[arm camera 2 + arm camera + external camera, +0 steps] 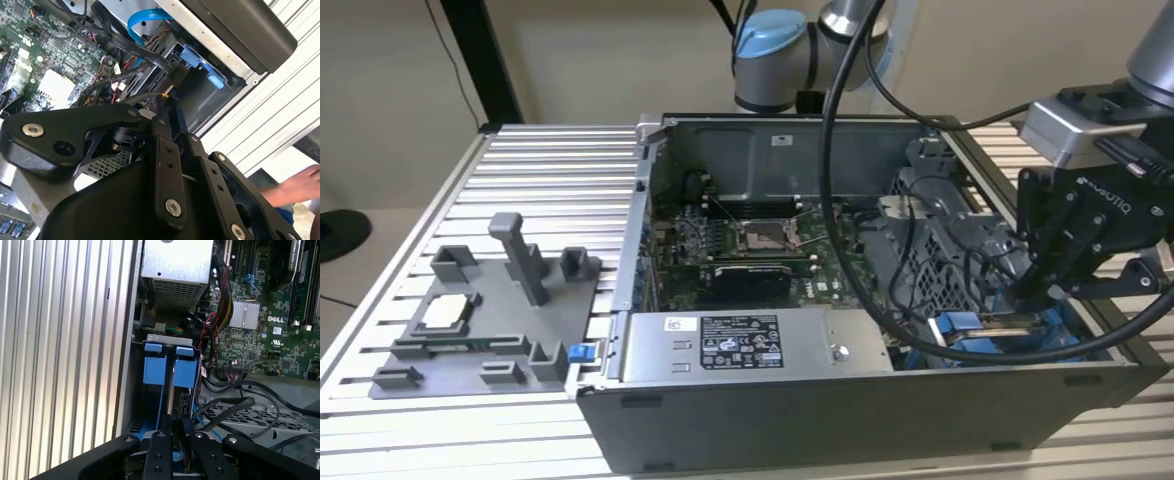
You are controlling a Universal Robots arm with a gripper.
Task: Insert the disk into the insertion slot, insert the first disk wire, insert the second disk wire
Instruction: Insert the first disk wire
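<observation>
Exterior view has the gripper [1034, 303] reaching down into the corner of the case [854, 420] at that view's right, over the slot [1067, 345]. What I take for the disk [1007, 323] lies low there with its blue frame showing. First wrist view shows the jaws standing almost together below two blue tabs [185, 372]; whether anything is pinched between them I cannot tell. The main risk, as I judge it, is crowding. A black connector [177, 75] and a blue cable [145, 20] hang loose just beside the slot in the second wrist view, and a downward push could trap one under the frame or bend a plug. A slight tilt of the disk against the slot's metal wall could jam it half-seated, and more force would then strain the plastic clips. The arm's own thick cable [854, 200] loops across the open case and could catch on the cage [250, 415] or drag over the board [747, 240]. A person's hand [300, 185] rests near the edge of the table [547, 180], close enough to be struck if the arm swings out.
</observation>
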